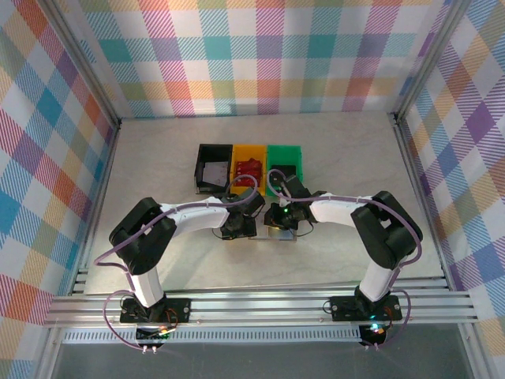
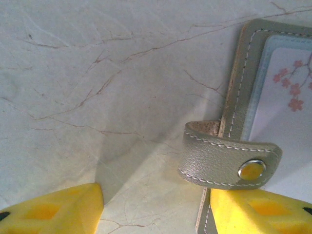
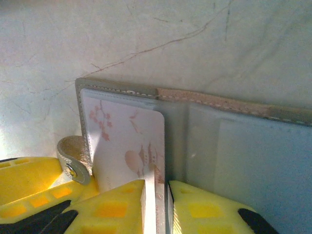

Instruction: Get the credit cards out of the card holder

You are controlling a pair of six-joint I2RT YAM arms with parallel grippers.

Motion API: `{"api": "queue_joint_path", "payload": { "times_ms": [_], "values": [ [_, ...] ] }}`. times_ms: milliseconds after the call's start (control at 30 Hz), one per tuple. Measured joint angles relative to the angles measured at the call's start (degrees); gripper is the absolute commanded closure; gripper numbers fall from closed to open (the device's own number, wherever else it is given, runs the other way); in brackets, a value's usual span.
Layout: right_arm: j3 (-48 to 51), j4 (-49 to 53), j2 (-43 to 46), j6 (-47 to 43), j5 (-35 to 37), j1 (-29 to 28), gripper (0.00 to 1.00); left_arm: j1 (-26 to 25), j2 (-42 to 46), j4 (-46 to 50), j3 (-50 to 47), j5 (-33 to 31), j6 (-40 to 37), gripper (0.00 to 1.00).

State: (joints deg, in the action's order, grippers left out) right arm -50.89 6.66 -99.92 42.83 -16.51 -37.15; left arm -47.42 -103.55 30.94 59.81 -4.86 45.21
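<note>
Card holder (image 3: 234, 141): we are finding it lying open and flat on the table (image 2: 97, 73), near of the green bin (image 1: 293, 150) and between the two grippers; its two panels are sitting side by side, the long axis running across the right wrist view
Credit card (image 3: 126, 141): we are seeing it lying in the holder's left panel, its long axis pointing from the stitched far edge towards the right gripper
Right gripper (image 3: 157, 204): we are reading it as almost closed, not yet pinching the card's near edge; this is the arm nearer the card
Left gripper (image 2: 156, 212): its jaws are standing about half apart and gripping nothing; one finger is sitting on, or just over, the holder's edge below the snap strap (image 2: 224, 158), the other over bare table
Coming move: we are judging that the card is needing a straight pull along its long axis, towards the right gripper, while the left finger is pinning the holder
Materials: grey leather-like holder with white stitching, clear pockets and a metal snap; a thin, stiff, pale card with rounded corners and pink blossom print; a veined, marble-look table
</note>
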Motion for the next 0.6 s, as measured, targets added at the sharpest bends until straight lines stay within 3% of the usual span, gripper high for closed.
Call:
{"api": "queue_joint_path", "payload": {
  "times_ms": [600],
  "values": [
    [1.97,-4.85,-0.13,0.2,-1.05,0.04,0.92,-0.35,-0.04,-0.26,-0.15,-0.59,0.39,0.39]
  ]
}}
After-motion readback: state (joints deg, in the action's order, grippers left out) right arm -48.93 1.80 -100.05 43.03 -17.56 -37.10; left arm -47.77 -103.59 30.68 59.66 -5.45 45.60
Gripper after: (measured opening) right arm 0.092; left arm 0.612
